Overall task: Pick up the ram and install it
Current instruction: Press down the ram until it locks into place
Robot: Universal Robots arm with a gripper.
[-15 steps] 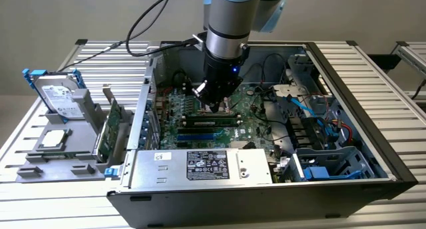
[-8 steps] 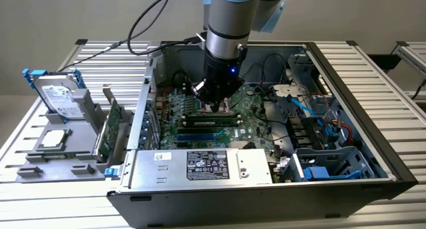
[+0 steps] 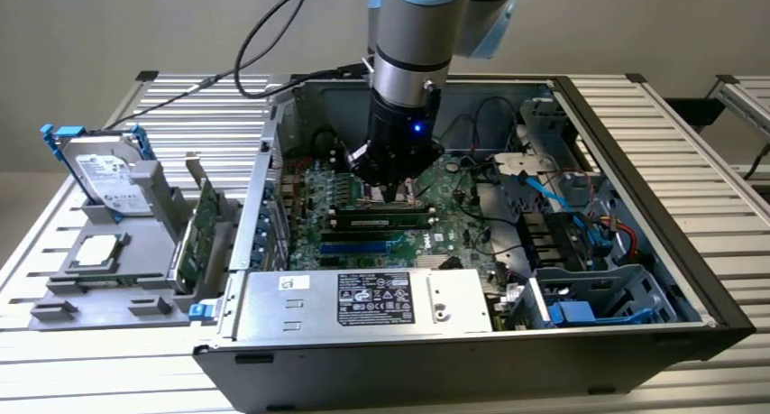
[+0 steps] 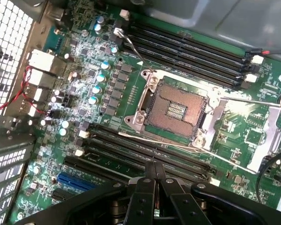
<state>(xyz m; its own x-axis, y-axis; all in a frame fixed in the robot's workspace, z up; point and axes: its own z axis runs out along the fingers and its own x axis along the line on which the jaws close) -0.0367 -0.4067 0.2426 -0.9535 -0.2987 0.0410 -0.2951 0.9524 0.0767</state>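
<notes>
While the arm reached down into the open computer case on the slatted table, its claw hung low over the motherboard, just above the row of memory slots near the board's middle. Seen from the wrist, the claw had its two black fingers pressed together with no gap between them at the tips, and whether anything thin was pinched there could not be told. Beyond the fingertips lay the bare processor socket, its metal retention frame swung open to one side, with long black memory slots between the socket and the claw and another bank of black slots on the socket's far side. A blue expansion slot sat near the claw. In the exterior view the ram, a narrow green stick with dark chips, lay along the slots directly under the claw, though whether it was fully seated could not be judged. Towards the exterior view's left, outside the case, a grey holder carried a hard drive standing upright, a processor lying flat, and a green expansion card on edge.
</notes>
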